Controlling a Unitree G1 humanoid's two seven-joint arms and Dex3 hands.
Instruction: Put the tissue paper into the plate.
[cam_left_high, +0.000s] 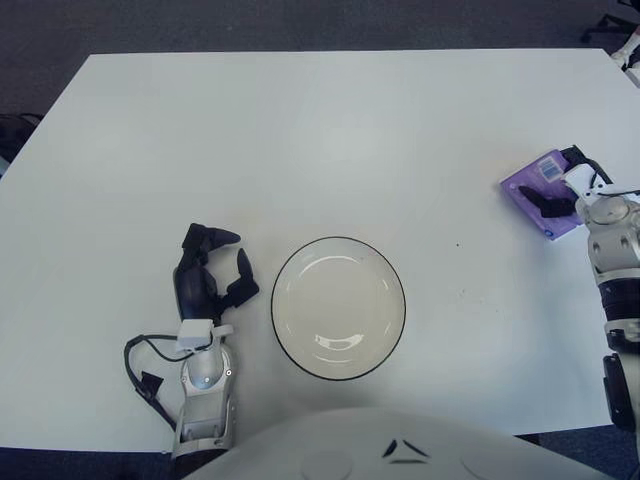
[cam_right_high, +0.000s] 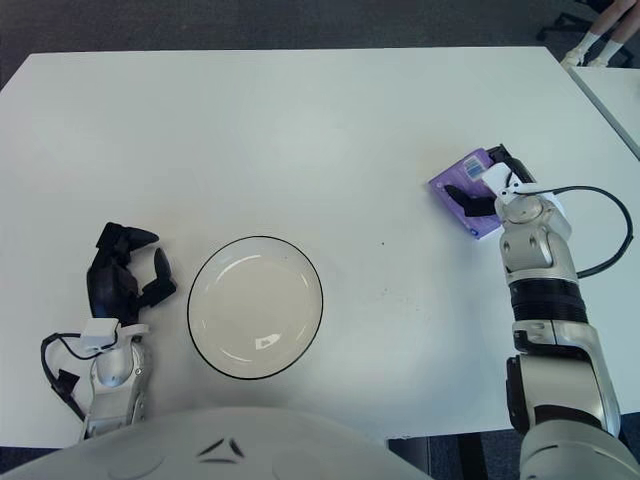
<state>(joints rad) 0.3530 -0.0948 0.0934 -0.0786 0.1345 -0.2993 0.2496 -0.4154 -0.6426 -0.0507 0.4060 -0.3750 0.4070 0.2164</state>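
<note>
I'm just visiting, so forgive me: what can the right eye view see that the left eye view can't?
Only the right eye view shows the whole right forearm and its black cable. The left eye view shows more of the table's left edge and the floor beside it. Both share the plate, the left hand left of the plate, and the right hand over the purple tissue pack.

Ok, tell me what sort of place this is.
Probably an office or lab test area: a large plain white table on dark carpet, a person's feet just visible beyond it, and only a plate and a purple tissue pack set out for the robot.
</note>
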